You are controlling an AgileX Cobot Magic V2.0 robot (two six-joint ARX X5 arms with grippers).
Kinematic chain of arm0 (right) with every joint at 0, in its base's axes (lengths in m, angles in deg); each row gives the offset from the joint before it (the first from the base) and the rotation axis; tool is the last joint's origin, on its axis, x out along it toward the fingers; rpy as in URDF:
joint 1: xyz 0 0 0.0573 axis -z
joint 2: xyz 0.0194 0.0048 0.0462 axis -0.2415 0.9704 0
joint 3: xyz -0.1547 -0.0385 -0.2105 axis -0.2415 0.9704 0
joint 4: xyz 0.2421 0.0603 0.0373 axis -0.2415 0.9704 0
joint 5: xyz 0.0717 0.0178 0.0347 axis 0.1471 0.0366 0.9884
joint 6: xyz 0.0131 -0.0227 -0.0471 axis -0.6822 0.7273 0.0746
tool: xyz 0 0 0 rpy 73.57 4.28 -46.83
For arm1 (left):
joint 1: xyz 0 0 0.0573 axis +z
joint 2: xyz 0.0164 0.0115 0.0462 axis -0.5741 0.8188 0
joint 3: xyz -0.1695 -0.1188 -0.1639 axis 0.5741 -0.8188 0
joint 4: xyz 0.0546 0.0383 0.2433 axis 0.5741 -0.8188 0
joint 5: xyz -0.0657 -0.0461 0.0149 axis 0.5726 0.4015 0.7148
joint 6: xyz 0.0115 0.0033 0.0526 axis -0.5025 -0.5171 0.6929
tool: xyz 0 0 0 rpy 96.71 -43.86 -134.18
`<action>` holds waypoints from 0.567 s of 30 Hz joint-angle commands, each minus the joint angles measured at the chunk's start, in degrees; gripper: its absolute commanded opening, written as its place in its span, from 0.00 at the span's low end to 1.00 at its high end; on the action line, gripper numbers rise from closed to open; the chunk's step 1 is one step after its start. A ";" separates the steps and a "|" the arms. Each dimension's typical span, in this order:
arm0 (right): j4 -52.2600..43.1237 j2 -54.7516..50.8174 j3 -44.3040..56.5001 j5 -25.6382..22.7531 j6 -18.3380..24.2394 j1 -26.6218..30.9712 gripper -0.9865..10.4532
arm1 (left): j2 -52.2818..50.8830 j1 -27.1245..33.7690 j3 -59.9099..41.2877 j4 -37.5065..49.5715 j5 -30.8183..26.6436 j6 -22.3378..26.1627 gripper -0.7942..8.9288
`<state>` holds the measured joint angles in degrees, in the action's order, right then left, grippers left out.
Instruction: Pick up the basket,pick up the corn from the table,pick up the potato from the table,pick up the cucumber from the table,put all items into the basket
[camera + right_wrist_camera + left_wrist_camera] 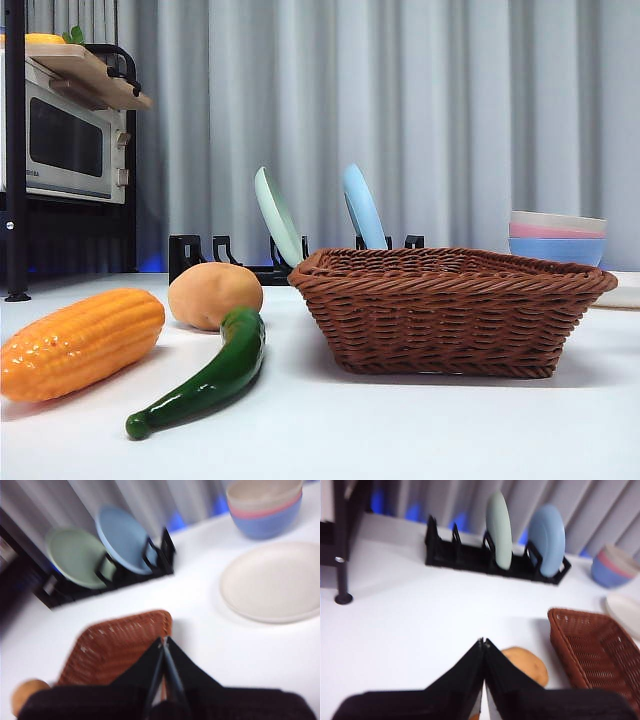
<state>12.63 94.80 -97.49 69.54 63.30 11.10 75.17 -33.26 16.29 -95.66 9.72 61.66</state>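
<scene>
Three vegetables lay on the table (pixel 420 430) to the left of the basket (pixel 450 310), and nothing had gone into it yet. Furthest left you had the corn (pixel 80 343), its long axis running from the near left back toward the right. Next came the potato (pixel 214 295), behind the cucumber (pixel 208 375) and touching or nearly touching its thick end; the cucumber's narrow tip pointed toward the front view's camera. The basket sat upright on the right, just clear of the potato.

Your left gripper (pixel 483 645) hung above the table with its jaws pressed together and nothing in them. The potato (pixel 525 666) lay just beyond its tips, the basket (pixel 597 650) off to one side. Your right gripper (pixel 163 642) was likewise closed and empty, poised high above the table, with the basket ahead and to the left.

That made the right arm the nearer one for the basket, by my reading, and the left arm the one for the vegetables. Both would need to open before descending.
</scene>
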 commanded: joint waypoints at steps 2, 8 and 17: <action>9.11 10.23 -9.73 0.13 6.51 0.09 0.08 | 8.20 0.07 6.80 -5.73 2.45 4.28 0.07; 17.55 22.27 -18.67 10.34 11.80 0.09 0.09 | 17.55 0.02 13.27 -9.20 2.60 4.35 0.08; 17.86 32.26 -19.32 16.37 13.03 -0.26 0.40 | 22.01 -1.11 14.60 -8.90 5.49 4.28 0.48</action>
<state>30.64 126.34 -116.85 85.69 75.67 10.97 97.16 -34.11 30.65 -104.84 14.95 65.25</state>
